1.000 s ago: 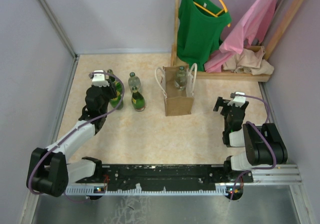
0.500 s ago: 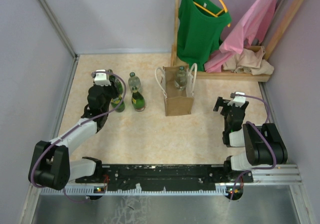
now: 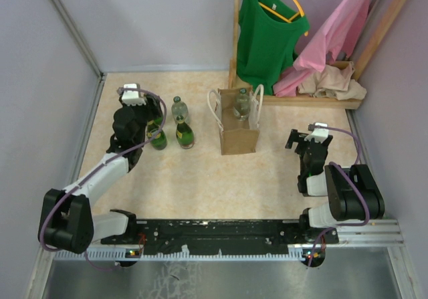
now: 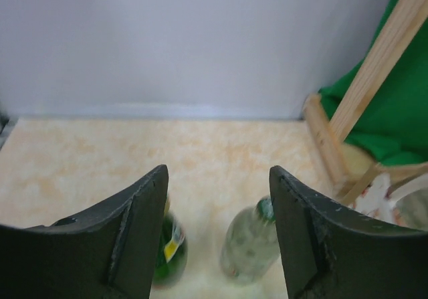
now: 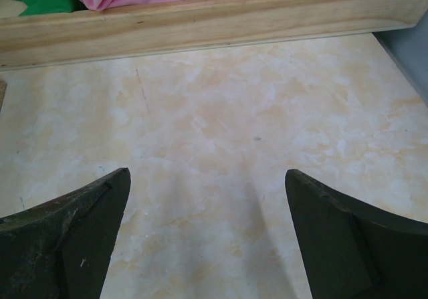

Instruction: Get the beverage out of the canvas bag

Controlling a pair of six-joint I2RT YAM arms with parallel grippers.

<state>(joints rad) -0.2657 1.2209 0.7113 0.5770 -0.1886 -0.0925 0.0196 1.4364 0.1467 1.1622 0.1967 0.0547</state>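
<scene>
The tan canvas bag point(image 3: 239, 136) stands upright mid-table with two white handles. A clear bottle point(image 3: 241, 104) stands inside it. My left gripper point(image 3: 148, 120) is open and empty, raised at the back left over four bottles standing on the table: three green ones and a clear one point(image 3: 178, 109). In the left wrist view the open gripper point(image 4: 217, 172) frames a green bottle point(image 4: 170, 253) and the clear one point(image 4: 250, 245) below it. My right gripper point(image 3: 306, 142) is open and empty, low at the right, over bare table point(image 5: 207, 175).
A wooden clothes rack point(image 3: 314, 100) with a green top point(image 3: 269, 31) and pink clothes point(image 3: 334, 35) stands behind the bag; its base beam crosses the right wrist view point(image 5: 221, 21). Grey walls close off the left point(image 3: 40, 112), back and right.
My left gripper has moved up a little, away from a green bottle, which now stands free on the table. The right arm has not moved.
</scene>
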